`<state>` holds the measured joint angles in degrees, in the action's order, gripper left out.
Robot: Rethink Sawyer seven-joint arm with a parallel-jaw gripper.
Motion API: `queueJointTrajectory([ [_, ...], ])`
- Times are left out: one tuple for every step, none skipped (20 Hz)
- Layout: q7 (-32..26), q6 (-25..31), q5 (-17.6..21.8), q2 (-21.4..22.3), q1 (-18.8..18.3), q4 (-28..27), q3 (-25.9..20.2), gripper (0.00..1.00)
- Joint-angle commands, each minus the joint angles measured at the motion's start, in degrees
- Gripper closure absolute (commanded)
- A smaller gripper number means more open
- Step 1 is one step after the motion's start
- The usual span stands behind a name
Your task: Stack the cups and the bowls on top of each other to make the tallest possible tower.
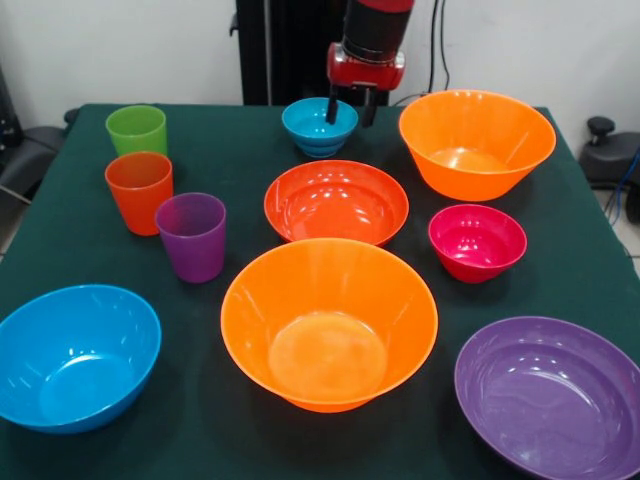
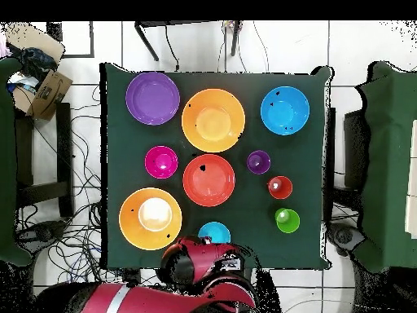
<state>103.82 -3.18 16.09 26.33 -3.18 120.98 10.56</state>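
Partly hidden beneath the arm overhead, the small teal bowl [image 1: 319,126] has the gripper [image 1: 349,107] straddling its left rim, fingers apart, gripping nothing. Seven bowls and three cups stand separately.

Table covered by a dark green cloth [image 1: 250,150], square from overhead. Plain white wall [image 1: 120,50] behind it in the front view, with black cables [image 1: 440,40] hanging down it. Floor of pale tiles [image 2: 358,49] with dark joints. Loose cables [image 2: 69,138] trail across the floor beside the table. Cardboard box [image 2: 50,90] at one side. Green-covered furniture [image 2: 391,163] at the opposite side. Black frame legs [image 2: 155,41] beyond the table's edge. Lighting even, glossy.
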Motion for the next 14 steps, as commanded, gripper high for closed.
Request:
queueJointTrajectory([
  [8.41, -5.46, 0.14, -2.0, 0.71, -3.19, -5.53, 0.0],
  [8.43, -5.61, 0.1, -2.2, 0.74, -3.34, -5.51, 0.0],
  [8.42, -5.87, 0.08, -2.41, 0.73, -3.37, -5.53, 1.0],
  [8.15, -5.89, 0.38, -2.44, 0.57, -3.45, -5.69, 1.0],
  [7.88, -5.9, 0.69, -2.46, 0.41, -3.52, -5.86, 1.0],
  [7.61, -5.91, 1.0, -2.49, 0.25, -3.59, -6.02, 1.0],
  [7.51, -5.78, 0.99, -2.55, 0.21, -3.68, -6.09, 1.0],
  [7.66, -5.78, 0.75, -2.6, 0.33, -3.7, -6.02, 1.0],
  [7.94, -5.78, 0.4, -2.63, 0.45, -3.62, -5.95, 1.0],
  [8.11, -5.65, 0.1, -2.6, 0.62, -3.62, -5.88, 1.0],
  [8.28, -5.52, -0.2, -2.57, 0.79, -3.62, -5.81, 1.0],
  [8.34, -5.52, -0.35, -2.65, 0.94, -3.72, -5.82, 1.0],
  [8.39, -5.51, -0.52, -2.82, 1.22, -3.95, -5.79, 1.0],
  [8.32, -5.45, -0.5, -2.9, 1.21, -4.09, -5.95, 1.0],
])
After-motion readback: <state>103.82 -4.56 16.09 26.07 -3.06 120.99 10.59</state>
